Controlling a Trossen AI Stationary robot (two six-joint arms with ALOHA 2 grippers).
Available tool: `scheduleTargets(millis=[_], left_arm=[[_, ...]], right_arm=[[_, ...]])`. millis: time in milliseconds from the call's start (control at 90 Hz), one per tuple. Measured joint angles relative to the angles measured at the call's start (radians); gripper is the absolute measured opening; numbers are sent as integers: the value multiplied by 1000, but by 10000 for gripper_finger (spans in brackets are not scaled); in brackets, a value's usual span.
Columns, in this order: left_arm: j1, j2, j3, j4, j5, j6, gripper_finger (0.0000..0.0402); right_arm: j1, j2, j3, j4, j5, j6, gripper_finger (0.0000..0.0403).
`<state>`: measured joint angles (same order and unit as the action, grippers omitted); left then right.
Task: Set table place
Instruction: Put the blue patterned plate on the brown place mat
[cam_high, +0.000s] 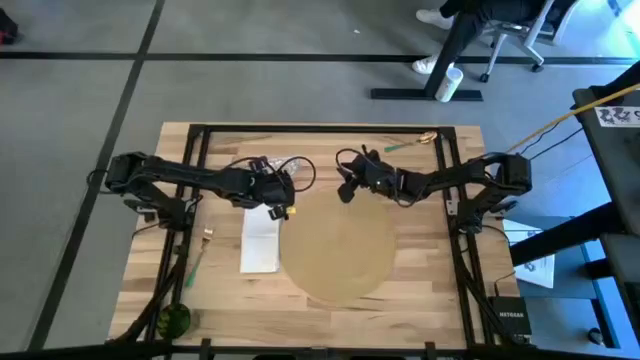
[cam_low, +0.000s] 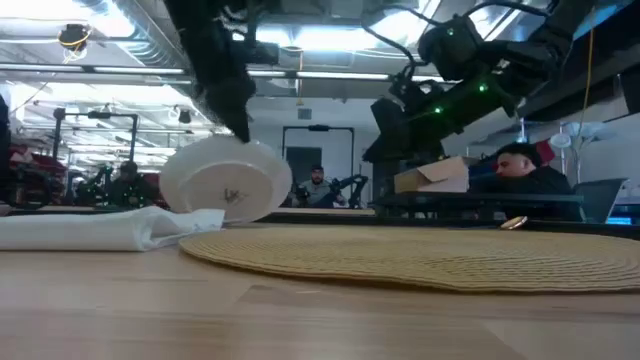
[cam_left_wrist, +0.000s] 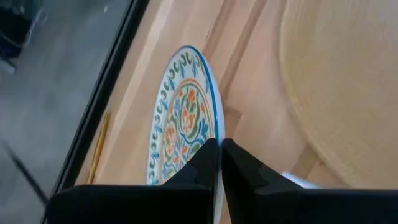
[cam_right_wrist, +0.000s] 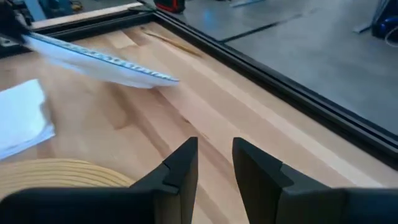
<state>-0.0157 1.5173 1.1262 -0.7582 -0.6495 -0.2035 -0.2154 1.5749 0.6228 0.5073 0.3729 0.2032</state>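
- The desk (cam_low: 300, 320) lies nearest in the low view, its pale planks running under everything; in the high view a thin black frame edges it.
- At the desk's 7 o'clock corner in the high view sits a small green object (cam_high: 176, 318), too small to tell what it is.
- A thin stick-like piece (cam_high: 193, 267) lies near the 8 o'clock side; its kind is unclear.
- The white napkin (cam_high: 260, 239) lies flat just beside the placemat, at the mat's 9 o'clock.
- The left claw (cam_left_wrist: 219, 163) is clamped on the rim of a patterned plate (cam_left_wrist: 184, 118), its fingers pressed together on the edge. The plate is held tilted, clear of the wood, above the napkin's far end and at the mat's 10 o'clock; the low view shows its white underside (cam_low: 226, 178).
- The placemat (cam_high: 338, 246), round, tan and plain, lies flat at the desk's centre, reaching toward the 6 o'clock edge. Nothing rests on it.
- The right claw (cam_right_wrist: 214, 163) hovers over bare wood just off the mat's 12 o'clock edge, fingers apart with a narrow gap and nothing between them.
- A thin utensil-like object (cam_high: 410, 141) lies near the desk's 1 o'clock corner.
- Beyond the desk, at the low view's 3 o'clock, a person (cam_low: 520, 165) sits beside a cardboard box (cam_low: 432, 177).
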Motion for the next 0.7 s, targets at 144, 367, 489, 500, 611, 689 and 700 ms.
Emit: scheduleTargets(millis=[144,367,489,500,611,689,700], left_arm=[[-30,0,32,22,-1,6,0],[-83,8,72,94,-3,45,0],[-99,39,115,100,-3,68,0],[-100,42,118,100,-4,71,0],[-103,71,146,95,-6,84,0],[-102,86,150,88,-6,84,0],[-102,87,150,88,-6,84,0]], right_arm=[[-23,-51,-10,-32,-1,0,88],[-98,-158,-42,-92,-10,-5,57],[-136,-190,-50,-138,-31,-9,31],[-137,-192,-50,-142,-34,-9,29],[-141,-199,-49,-154,-44,-22,13],[-138,-199,-49,-166,-54,-26,7],[-138,-199,-49,-169,-56,-26,7]])
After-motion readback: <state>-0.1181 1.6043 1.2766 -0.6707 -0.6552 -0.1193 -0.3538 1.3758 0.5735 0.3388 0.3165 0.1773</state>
